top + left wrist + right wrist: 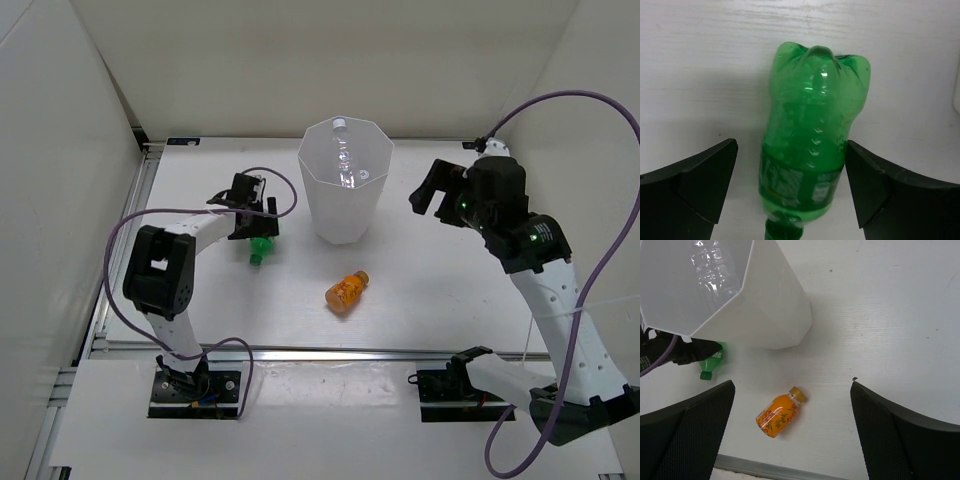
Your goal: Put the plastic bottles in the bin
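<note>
A green bottle (810,150) lies on the table between the jaws of my left gripper (791,145). The right finger touches it and the left finger stands apart, so the gripper is open. In the top view the green bottle (260,250) pokes out below that gripper (256,230), left of the white bin (345,215). A clear bottle (345,160) lies inside the bin. An orange bottle (347,290) lies on the table in front of the bin. My right gripper (432,192) hangs open and empty in the air, right of the bin. No other bottles show.
The right wrist view looks down on the bin (765,315), the orange bottle (777,415) and the green bottle (710,365). A metal rail (330,352) runs along the table's near edge. White walls enclose the table on three sides.
</note>
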Controlling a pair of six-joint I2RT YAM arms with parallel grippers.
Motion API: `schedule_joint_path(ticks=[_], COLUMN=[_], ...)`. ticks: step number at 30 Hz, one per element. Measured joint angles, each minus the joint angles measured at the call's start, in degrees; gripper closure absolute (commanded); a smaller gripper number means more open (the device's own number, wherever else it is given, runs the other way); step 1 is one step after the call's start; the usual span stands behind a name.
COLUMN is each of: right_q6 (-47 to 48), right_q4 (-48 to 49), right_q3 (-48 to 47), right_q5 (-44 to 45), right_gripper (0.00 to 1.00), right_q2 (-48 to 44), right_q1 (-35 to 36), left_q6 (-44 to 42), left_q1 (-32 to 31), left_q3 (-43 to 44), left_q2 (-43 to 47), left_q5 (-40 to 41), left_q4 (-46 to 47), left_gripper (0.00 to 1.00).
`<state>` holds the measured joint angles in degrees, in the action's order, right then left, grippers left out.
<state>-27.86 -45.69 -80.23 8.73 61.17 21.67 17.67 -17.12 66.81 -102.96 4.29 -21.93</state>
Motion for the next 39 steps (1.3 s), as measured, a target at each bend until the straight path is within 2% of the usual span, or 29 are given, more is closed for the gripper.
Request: schedule_joint_path(ticks=[3,8,14,23,27,28,32,37,39], right_q6=[0.00,0.09,0.48,1.55,2.19,2.36,2.67,2.78,1.86], right_q4=[-0.52,-0.98,-0.98,-0.96,-0.90,-0.85,-0.85,-0.81,-0.42], right_q3=[0.52,0.52,0.52,0.22,-0.59,-0.72,-1.40,-1.33,-0.46], right_q5=[-0.04,-0.61,-1.90,-5.03,-5.64,-5.75,-5.68,-5.44,-5.22], right_gripper=[0.00,0.00,0.00,0.00,0.00,0.00,0.00,0.00,0.00], right_q2=[-1.18,-1.31,-0.90,2.27,3.37,3.39,3.39,3.26,2.73], right_q1=[-1.01,-3.10,-4.09,-4.09,-4.15,-4.31,-4.55,-4.70,-4.79], left_q6=[0.94,1.77,4.70,7.17,7.98,8.09,8.11,7.30,6.45], left_q1=[0.00,-0.02,-0.26,-8.98,-13.11,-13.94,-16.35,-17.55,-17.62], left_q3=[0.17,5.05,21.55,59.60,67.89,67.91,63.52,54.88,52.26], left_q2=[-2.21,-2.21,0.22,-1.73,-5.20,-5.92,-8.92,-10.10,-8.90], left_q5=[-0.42,3.43,6.45,6.29,4.61,4.26,3.37,3.06,5.84], left_q4=[-0.35,-1.79,-1.66,2.01,4.33,4.42,3.76,-0.31,-0.79], left_gripper=[0.23,0.44,0.46,0.46,0.39,0.29,0.01,0.01,0.01])
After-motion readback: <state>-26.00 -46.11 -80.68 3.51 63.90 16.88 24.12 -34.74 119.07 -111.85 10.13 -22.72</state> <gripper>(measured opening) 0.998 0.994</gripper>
